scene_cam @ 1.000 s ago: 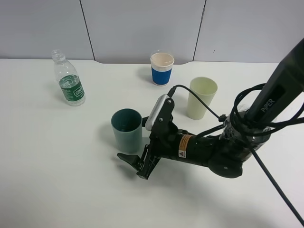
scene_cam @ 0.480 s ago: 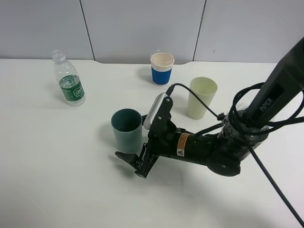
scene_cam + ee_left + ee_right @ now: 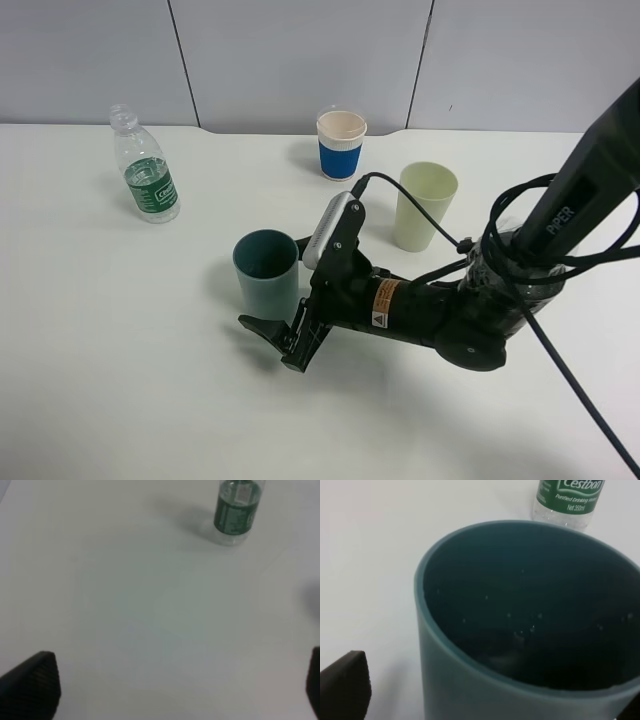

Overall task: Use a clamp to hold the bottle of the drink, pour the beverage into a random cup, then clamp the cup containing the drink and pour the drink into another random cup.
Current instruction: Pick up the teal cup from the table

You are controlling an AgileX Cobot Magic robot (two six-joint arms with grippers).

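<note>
Right gripper (image 3: 272, 288) sits low at centre frame, arm reaching in from the right, jaws apart around the teal cup (image 3: 266, 262). One finger (image 3: 262, 328) is in front of the cup and the other is mostly hidden behind it. The wrist view shows bare table (image 3: 120, 380) between the near finger and the cup wall, so it isn't clamped. Contact on the far side can't be told. The cup is upright, left of centre, with droplets on its dark inner wall. Liquid level at the bottom is unclear. Left gripper (image 3: 172, 685) shows only in its own wrist view: fingertips wide apart, nothing between them, just table below. Bottle (image 3: 146, 170) is upright at upper left, uncapped, green label, well apart from the cups. Green cup (image 3: 424, 205) is upright right of centre, just behind the arm. Paper cup (image 3: 341, 143) with a blue sleeve is at top centre near the table's back edge.
</note>
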